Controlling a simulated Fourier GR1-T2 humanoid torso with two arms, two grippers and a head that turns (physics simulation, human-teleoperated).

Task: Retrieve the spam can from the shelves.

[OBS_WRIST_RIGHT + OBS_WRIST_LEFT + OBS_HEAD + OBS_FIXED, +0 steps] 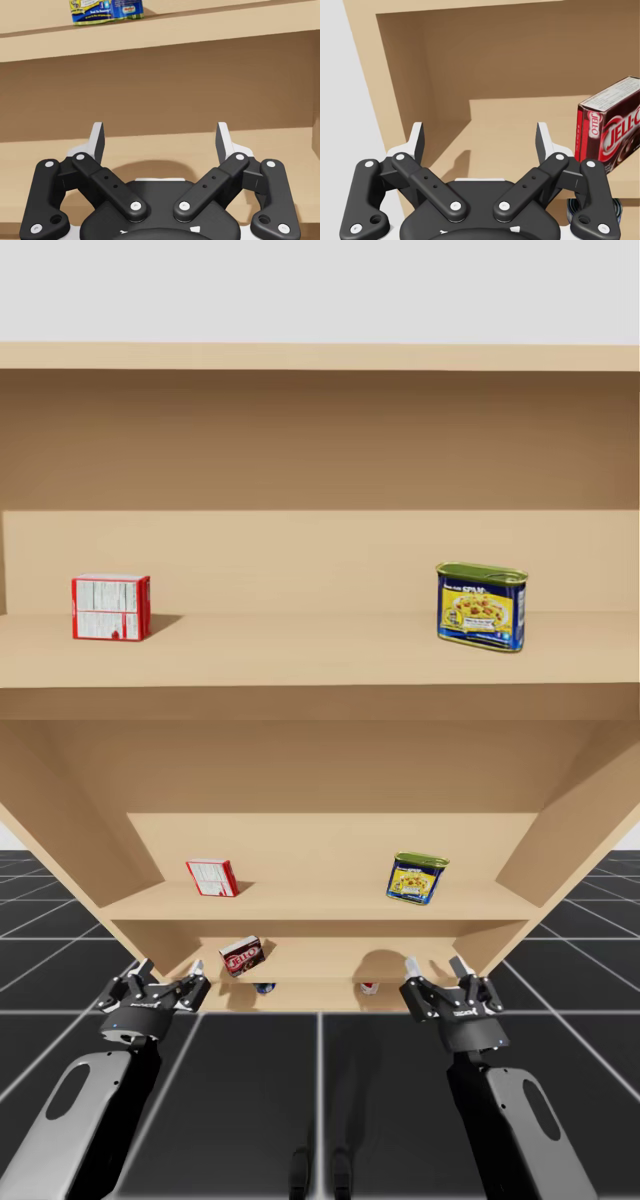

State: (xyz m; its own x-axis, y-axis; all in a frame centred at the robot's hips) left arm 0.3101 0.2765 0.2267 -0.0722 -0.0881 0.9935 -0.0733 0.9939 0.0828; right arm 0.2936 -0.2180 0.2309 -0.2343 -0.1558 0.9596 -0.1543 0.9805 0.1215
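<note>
One blue-and-yellow rectangular can (417,878) stands upright on the upper shelf (320,906), toward the right; red box (211,877) well apart at the left; right claw (434,966) hangs lower, out front, spread wide, empty; left claw (170,967) same deal -- wide, nothing held.

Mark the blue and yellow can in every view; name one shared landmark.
High view: blue and yellow can right on upper shelf.
Head view: can, same shelf, right.
Right wrist view: can above, ahead of right gripper.
Left wrist view: faces a dark red box.
Landmark: that shelf's front edge.
</note>
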